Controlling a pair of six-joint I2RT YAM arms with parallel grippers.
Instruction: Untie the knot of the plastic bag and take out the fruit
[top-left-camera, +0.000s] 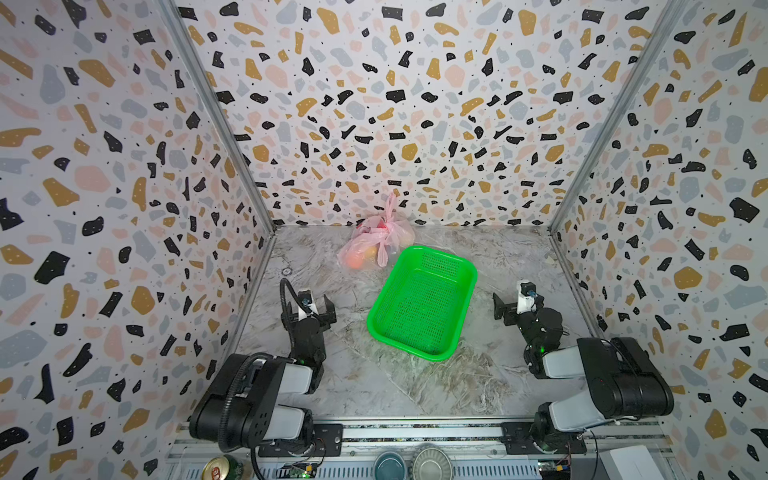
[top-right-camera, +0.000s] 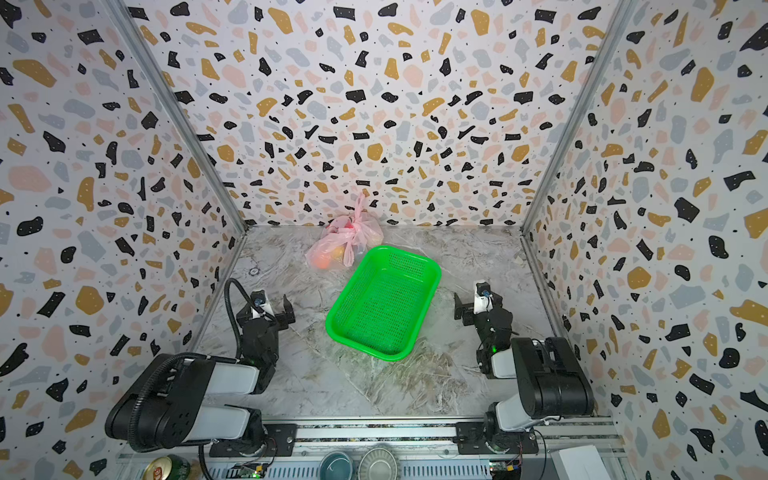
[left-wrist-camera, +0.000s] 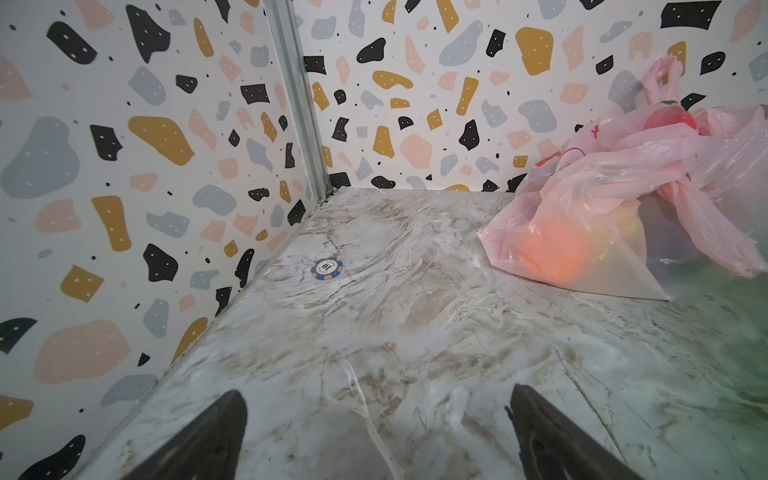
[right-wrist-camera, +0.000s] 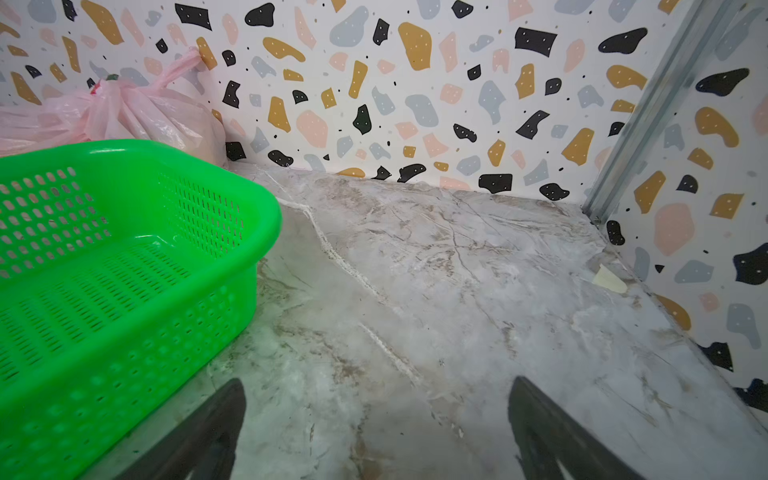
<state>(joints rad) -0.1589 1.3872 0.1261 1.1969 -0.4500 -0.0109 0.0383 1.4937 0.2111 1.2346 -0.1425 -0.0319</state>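
Nearest the lens, two black-and-white robot arms sit folded on the metal front rail, wrists low over the grey-brown marble-patterned tabletop (top-left-camera: 415, 386). Left gripper (top-left-camera: 308, 302): jaws spread wide, holding nothing; its wrist view shows only bare marble between the two dark fingers (left-wrist-camera: 208, 436). Right gripper (top-left-camera: 519, 301): jaws likewise spread wide, holding nothing, touching nothing. Bright green perforated rectangular plastic basket (top-left-camera: 436, 253): flat on the table between the two grippers and a little ahead of them, set at a slant, its near wall just beside the right gripper's inner finger in the right wrist view. Thin translucent pink plastic bag (top-left-camera: 370, 245): well ahead of the left gripper and off toward the right gripper's side, beyond the basket's far corner, slumped against the speckled back wall. It lies just beside the basket rim; contact cannot be told. Fruit inside the bag, seen through the film: one round orange piece (left-wrist-camera: 557, 253) at the end nearest the left gripper, a yellowish piece beside it, a red piece higher up. Knot (top-left-camera: 387, 231): pink handle strips bunched tight on top of the bag, one tail standing up against the wall, one hanging toward the basket. Small blue-and-white poker chip (left-wrist-camera: 327, 269): flat on the marble ahead of the left gripper, apart from the bag.
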